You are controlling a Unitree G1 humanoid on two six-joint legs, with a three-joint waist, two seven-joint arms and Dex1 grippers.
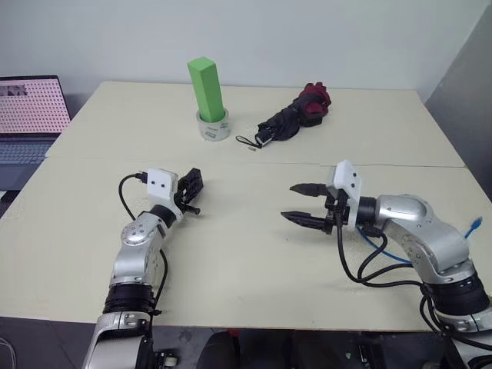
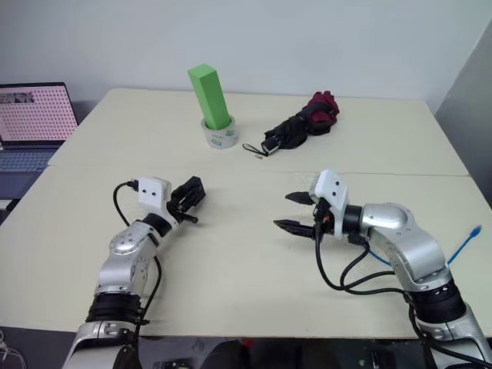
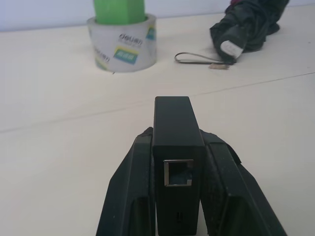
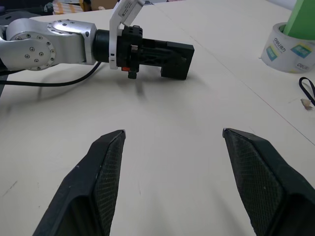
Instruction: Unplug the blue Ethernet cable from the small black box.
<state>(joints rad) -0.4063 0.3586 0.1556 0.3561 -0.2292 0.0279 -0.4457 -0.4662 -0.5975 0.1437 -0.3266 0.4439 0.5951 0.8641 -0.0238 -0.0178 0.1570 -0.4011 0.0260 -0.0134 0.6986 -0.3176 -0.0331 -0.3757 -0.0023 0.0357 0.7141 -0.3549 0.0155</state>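
The small black box (image 3: 177,167) is clamped in the left gripper (image 1: 192,191), port empty; the blue Ethernet cable (image 1: 470,228) is seen behind the spread right gripper (image 1: 306,204).

The room was evenly and fairly brightly lit, a soft light from above with no hard beam anywhere. The cream table (image 1: 254,254) took it flat, with no glare on its surface. Shadows were faint and close under things: a pale smudge lay beneath the left gripper (image 4: 170,51) and a thin dark rim under the tape roll (image 3: 123,44). The small black box (image 3: 177,162) stayed so dark that its sides gave little detail, though its port edge caught a dull glint. Close to the wrist lens, the fingers (image 3: 123,196) beside it looked soft, and the umbrella (image 3: 248,24) behind was slightly hazy. The laptop screen (image 1: 31,104) glowed pinkish.
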